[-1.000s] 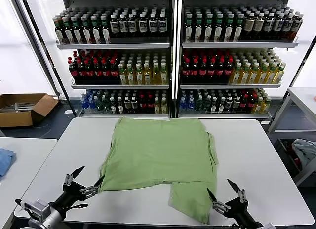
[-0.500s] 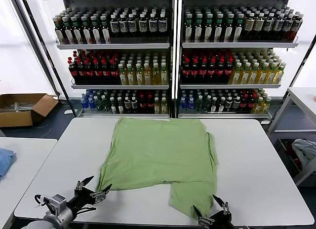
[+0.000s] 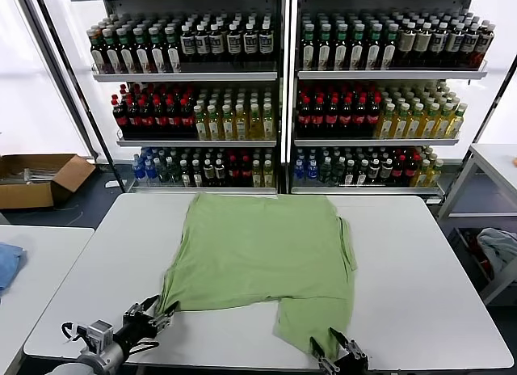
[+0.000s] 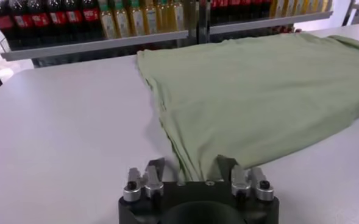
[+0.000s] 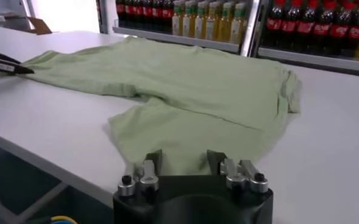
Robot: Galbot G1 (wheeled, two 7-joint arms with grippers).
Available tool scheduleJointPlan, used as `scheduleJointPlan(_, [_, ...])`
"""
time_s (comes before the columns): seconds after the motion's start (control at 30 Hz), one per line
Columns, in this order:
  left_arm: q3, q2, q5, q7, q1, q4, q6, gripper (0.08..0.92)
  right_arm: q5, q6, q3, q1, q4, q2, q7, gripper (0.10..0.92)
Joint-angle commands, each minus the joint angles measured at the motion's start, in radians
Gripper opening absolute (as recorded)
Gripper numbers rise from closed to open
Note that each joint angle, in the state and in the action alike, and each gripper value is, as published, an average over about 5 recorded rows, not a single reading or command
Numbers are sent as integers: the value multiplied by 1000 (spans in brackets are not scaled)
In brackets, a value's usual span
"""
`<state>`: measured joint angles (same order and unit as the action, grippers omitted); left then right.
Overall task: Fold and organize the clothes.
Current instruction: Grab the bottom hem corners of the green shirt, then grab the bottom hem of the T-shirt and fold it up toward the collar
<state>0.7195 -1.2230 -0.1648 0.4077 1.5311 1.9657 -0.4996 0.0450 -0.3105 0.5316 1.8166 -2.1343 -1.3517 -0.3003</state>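
White surface (image 3: 420, 262) fronts two shelving units (image 3: 283, 84) stocked with bottles (image 3: 210, 120). Open cardboard box (image 3: 36, 177) on floor, far left. Blue cloth (image 3: 6, 262) on adjacent side table.

Place: a shop-like room, set up as a store mock-up.
Shelving: metal shelves (image 3: 279, 72) stand behind the white table (image 3: 420, 262), packed with rows of bottled drinks (image 3: 202, 120).
Stockroom signs: an open cardboard box (image 3: 36, 177) sits on the floor left of the shelves.
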Motion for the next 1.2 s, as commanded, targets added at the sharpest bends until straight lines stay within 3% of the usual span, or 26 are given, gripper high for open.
scheduleJointPlan(0.03, [-7,-28,27,-3,15,-10,-4,463,12,-18,-9,6,9,-2,5,308])
scheduleJointPlan(0.27, [-3,-34,27,0,28,9,3,264,-36,6,0,15,-4,5,7,126])
scheduleJointPlan(0.47, [13,-40,29,-5,53,64,1,111,-98,58,40,69,-81,-11,-17,108])
scheduleJointPlan(0.8, [78,-82,41,-9,181,250,-7,86,-104,192,133,283,-197,-34,-71,108])
scheduleJointPlan(1.2, [125,-135,57,-14,344,420,-11,86,-199,236,165,390,-290,-17,-67,108])
